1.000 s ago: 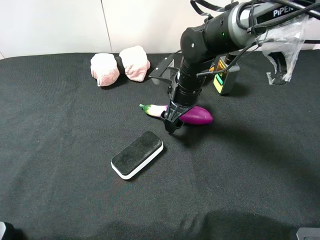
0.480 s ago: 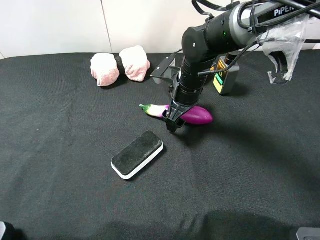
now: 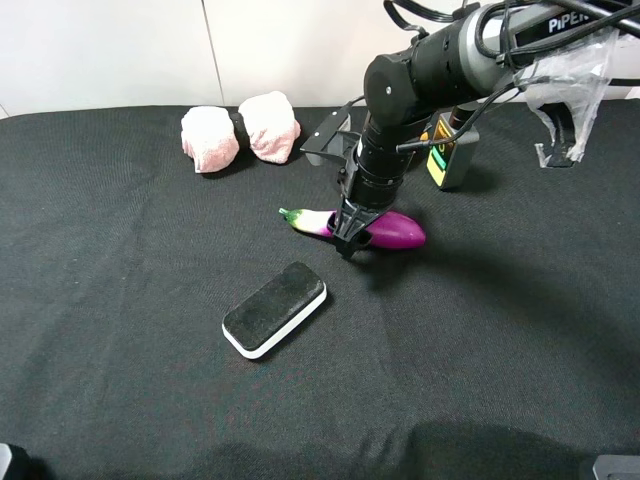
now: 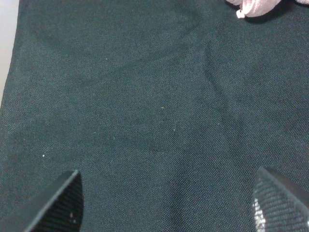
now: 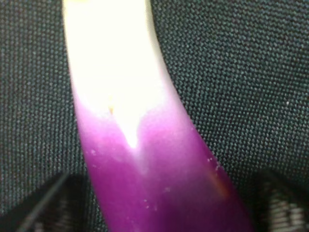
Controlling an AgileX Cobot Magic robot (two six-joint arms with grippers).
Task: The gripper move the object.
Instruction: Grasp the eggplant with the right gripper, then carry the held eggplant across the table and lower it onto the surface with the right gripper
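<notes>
The purple eggplant (image 3: 396,230) lies on the black cloth near the table's middle, with its white end and green stem pointing left. My right gripper (image 3: 349,238) reaches down over its purple middle, one finger on each side. In the right wrist view the eggplant (image 5: 145,159) fills the middle. The fingertips (image 5: 43,203) stand apart at both lower corners, with a little cloth showing between them and the eggplant. The gripper (image 5: 164,205) is open around it. My left gripper (image 4: 169,203) is open over bare cloth and holds nothing.
A black-topped white eraser block (image 3: 275,308) lies in front and to the left of the eggplant. A pink rolled towel (image 3: 240,131) sits at the back left, and its edge shows in the left wrist view (image 4: 256,6). A small boxy device (image 3: 447,155) and clear plastic (image 3: 570,90) are at the back right.
My right gripper has risen very slightly and shifted a touch to the right over the eggplant. The eggplant has not moved.
</notes>
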